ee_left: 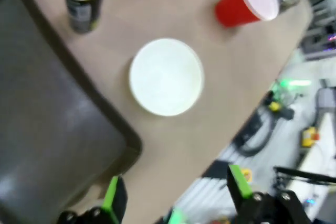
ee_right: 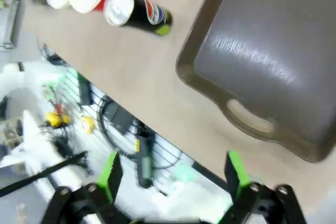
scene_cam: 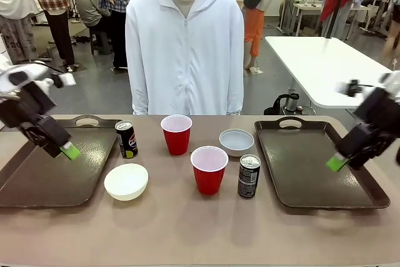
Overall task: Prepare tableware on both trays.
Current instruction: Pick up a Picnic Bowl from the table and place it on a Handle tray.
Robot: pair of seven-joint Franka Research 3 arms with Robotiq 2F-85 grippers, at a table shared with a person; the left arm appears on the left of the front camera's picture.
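Two dark brown trays lie at the table's ends, the left tray (scene_cam: 37,179) and the right tray (scene_cam: 312,167), both bare. Between them stand two red cups (scene_cam: 177,134) (scene_cam: 209,169), a cream bowl (scene_cam: 126,181), a pale grey bowl (scene_cam: 237,142) and two dark cans (scene_cam: 126,139) (scene_cam: 249,176). My left gripper (scene_cam: 65,150) hovers over the left tray, open and holding nothing. In the left wrist view the gripper (ee_left: 176,195) looks down on the cream bowl (ee_left: 166,76) and the tray's corner (ee_left: 47,129). My right gripper (scene_cam: 337,162) hangs open over the right tray (ee_right: 273,61).
A person in a white hooded jacket (scene_cam: 184,48) stands at the table's far edge, hands out of sight. A white table (scene_cam: 325,60) stands behind at the right. Bare tabletop (scene_cam: 187,229) runs along the near edge in front of the cups and bowls.
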